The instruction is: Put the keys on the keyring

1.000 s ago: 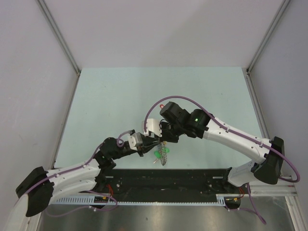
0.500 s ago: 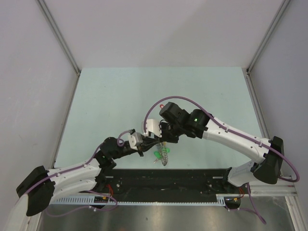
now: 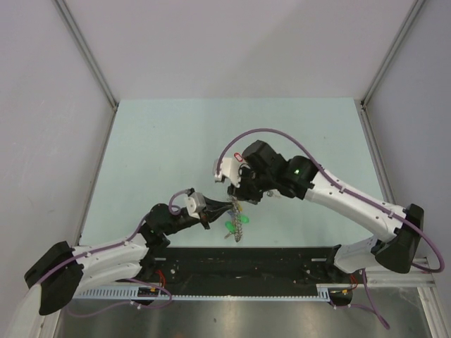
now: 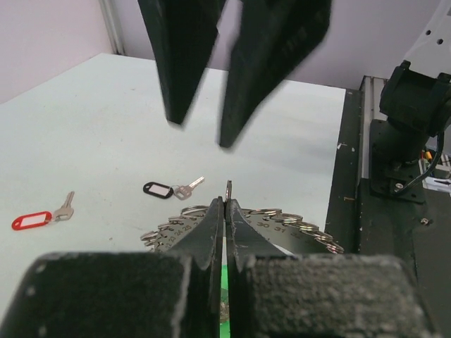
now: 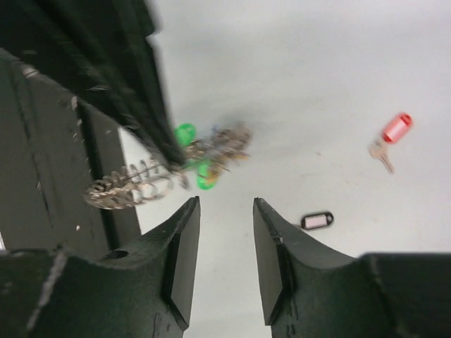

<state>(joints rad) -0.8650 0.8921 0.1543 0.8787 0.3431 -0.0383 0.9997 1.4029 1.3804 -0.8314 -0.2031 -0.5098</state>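
Observation:
My left gripper (image 3: 227,205) is shut on the keyring (image 3: 239,227), a wire hoop packed with small split rings, numbered discs and green tags. In the left wrist view the jaws (image 4: 227,201) pinch the wire of the keyring (image 4: 296,220) well above the table. My right gripper (image 3: 238,191) is open and empty, above and just beyond the keyring; its two dark fingers (image 4: 183,63) hang over it. In the right wrist view my right gripper (image 5: 225,204) is over bare table beside the keyring (image 5: 134,186). A black-tagged key (image 4: 158,189) (image 5: 317,220) and a red-tagged key (image 4: 32,221) (image 5: 396,128) lie loose.
The pale green table (image 3: 162,141) is walled by grey panels on three sides. A black base rail (image 3: 246,260) runs along the near edge, close to the keyring. The right arm's black base (image 4: 412,105) stands to the right in the left wrist view.
My right wrist has turned and drawn back from the keyring, a little up and toward the far edge of the table. My left gripper has stayed put and has now shut on the keyring.

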